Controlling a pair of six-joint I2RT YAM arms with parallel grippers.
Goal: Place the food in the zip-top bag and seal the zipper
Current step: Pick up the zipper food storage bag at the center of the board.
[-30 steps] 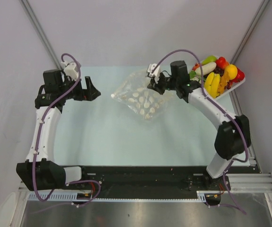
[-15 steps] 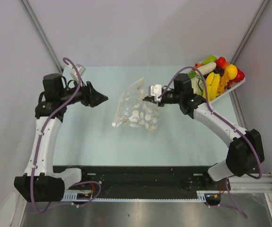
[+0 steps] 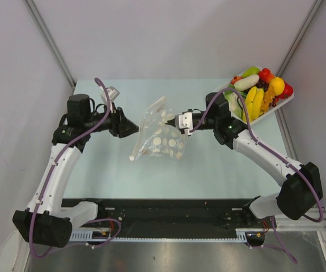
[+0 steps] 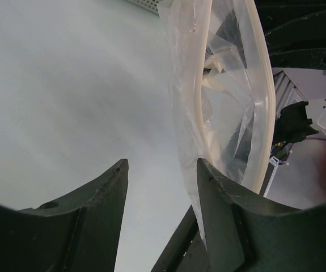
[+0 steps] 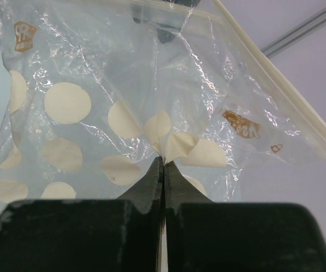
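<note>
The zip-top bag (image 3: 161,139), clear with cream dots, hangs off the table between the two arms. My right gripper (image 3: 174,122) is shut on a fold of its film (image 5: 164,157). The zipper (image 3: 153,106) runs along the bag's left edge, facing my left gripper (image 3: 134,129). In the left wrist view the left gripper (image 4: 161,170) is open; the bag (image 4: 225,85) and its pale zipper (image 4: 265,85) hang just past the right fingertip (image 4: 208,181), with nothing between the jaws. The food (image 3: 260,90) lies piled in a white basket at the far right.
The white lattice basket (image 3: 284,102) with the toy fruit sits at the table's far right corner, behind the right arm. Grey walls close in the left, right and back. A black rail runs along the near edge below the arm bases.
The right gripper has carried the bag left and toward the near side, lifting it. The left arm has swung right up to the bag's zipper edge, and its jaws have narrowed.
</note>
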